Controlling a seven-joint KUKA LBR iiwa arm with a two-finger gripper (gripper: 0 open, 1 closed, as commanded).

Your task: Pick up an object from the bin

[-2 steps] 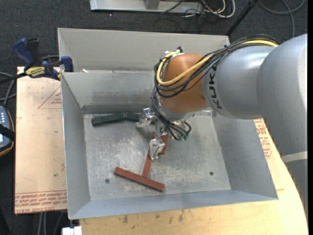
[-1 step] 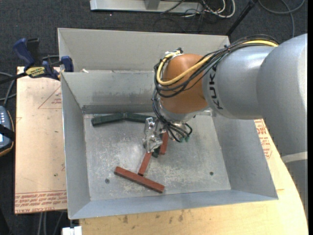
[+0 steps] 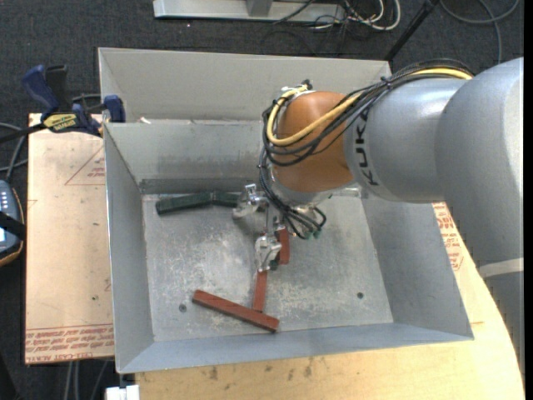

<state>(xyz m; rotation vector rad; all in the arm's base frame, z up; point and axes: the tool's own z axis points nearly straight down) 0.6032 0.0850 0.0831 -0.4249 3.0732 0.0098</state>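
Observation:
My gripper (image 3: 267,252) hangs low over the middle of the bin, under the arm's orange cover. It is right at the upper end of a red-brown T-shaped thing (image 3: 241,309), whose stem runs up from a crossbar lying near the front wall. The stem's top end shows just right of the gripper, touching it or very close. A dark green long-handled tool (image 3: 193,202) lies flat along the back of the floor, left of the gripper with its right end reaching up to it in view.
The arm reaches in from the right and hides the bin's back right part. Bare scuffed floor lies left of the gripper and at the front right.

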